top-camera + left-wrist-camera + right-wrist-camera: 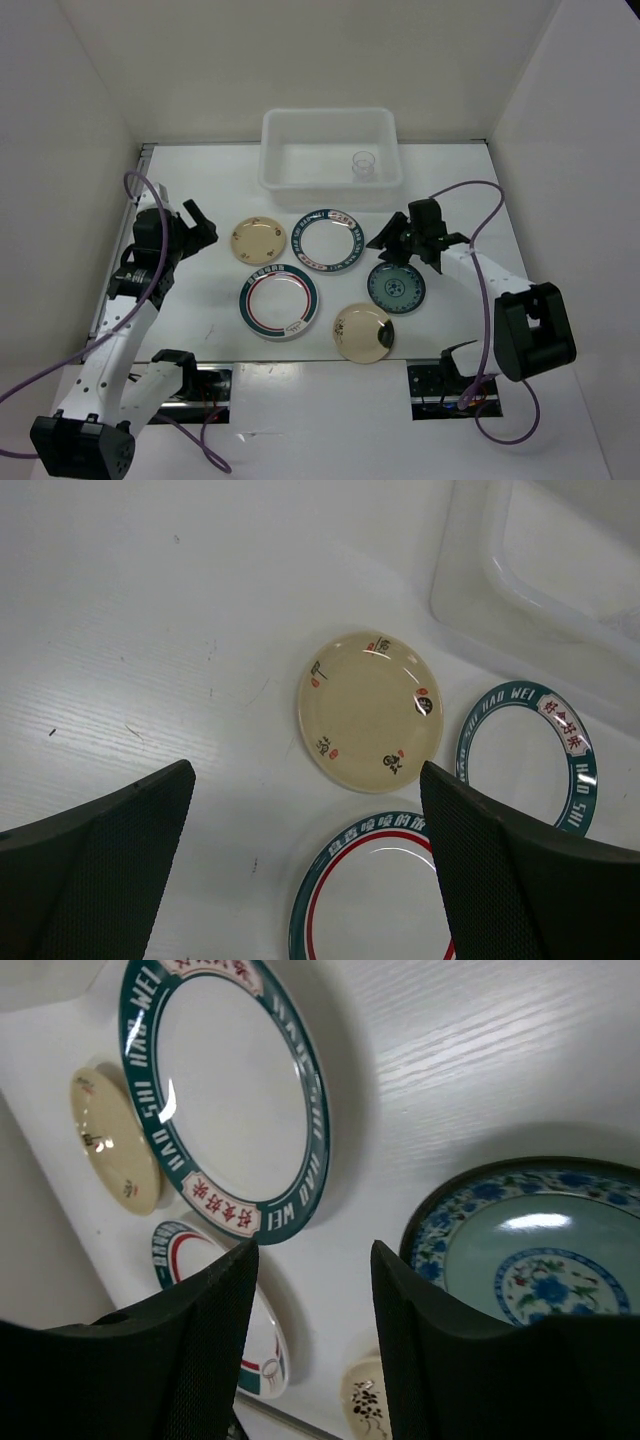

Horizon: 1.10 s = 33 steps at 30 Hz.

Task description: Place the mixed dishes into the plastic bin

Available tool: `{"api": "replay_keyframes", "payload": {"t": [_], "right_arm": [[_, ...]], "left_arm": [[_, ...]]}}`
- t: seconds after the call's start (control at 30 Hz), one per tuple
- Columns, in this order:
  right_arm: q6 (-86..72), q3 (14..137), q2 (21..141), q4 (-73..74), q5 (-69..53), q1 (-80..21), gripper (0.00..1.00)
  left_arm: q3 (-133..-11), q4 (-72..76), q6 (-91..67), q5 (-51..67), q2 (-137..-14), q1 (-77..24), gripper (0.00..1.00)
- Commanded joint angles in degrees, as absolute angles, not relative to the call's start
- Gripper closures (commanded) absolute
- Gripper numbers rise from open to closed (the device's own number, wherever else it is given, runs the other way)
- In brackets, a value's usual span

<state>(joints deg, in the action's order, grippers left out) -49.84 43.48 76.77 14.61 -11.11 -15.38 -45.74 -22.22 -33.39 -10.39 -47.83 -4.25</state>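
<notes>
In the top view the bin (330, 150) stands at 12 o'clock on the table (460, 200). We see one cup (363, 166) inside it, toward 3 o'clock, and its glass is hard to make out against the plastic. Five plates lie outside the bin: the far cream plate (258, 240), the green plate (328, 241), the green-red plate (279, 302), the teal plate (396, 287) and the near cream plate (363, 332). This last one has a dark patch at 3 o'clock that we cannot identify. In the left wrist view the picture edges cut off the bin and the green-red plate. In the right wrist view a finger hides part of the teal plate. On the green plate's rim we read "HAO WEI"; the red characters are too small to read. The left gripper (305, 775) is wide open and holds nothing, with the far cream plate at its 3 o'clock. The right gripper (315, 1260) is partly open above the table, also holding nothing.
</notes>
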Motion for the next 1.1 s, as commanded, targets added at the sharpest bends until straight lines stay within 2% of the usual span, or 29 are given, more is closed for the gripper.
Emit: {"api": "replay_keyframes", "payload": {"t": [0.0, 0.5, 0.63, 0.97, 1.07], "right_arm": [[-52.7, 42.3, 79.4, 2.3, -17.9, -15.6, 0.46], [-50.9, 44.6, 92.3, -3.4, -20.5, -15.1, 0.49], [-50.9, 44.6, 95.1, -5.2, -20.5, -15.1, 0.56], [-54.0, 44.0, 101.5, -11.9, -22.1, -15.1, 0.59], [-54.6, 44.0, 102.7, -12.5, -22.1, -15.1, 0.65]], "left_arm": [[-46.2, -20.0, -33.2, -9.8, -48.9, -4.6, 0.00], [-46.2, -19.5, -31.6, -10.9, -49.9, -5.1, 0.00], [-46.2, -19.5, -31.1, -11.4, -49.9, -5.1, 0.00], [-46.8, -20.0, -30.1, -13.2, -49.9, -5.1, 0.00], [-46.8, -20.0, -29.4, -13.7, -49.9, -5.1, 0.00]]}}
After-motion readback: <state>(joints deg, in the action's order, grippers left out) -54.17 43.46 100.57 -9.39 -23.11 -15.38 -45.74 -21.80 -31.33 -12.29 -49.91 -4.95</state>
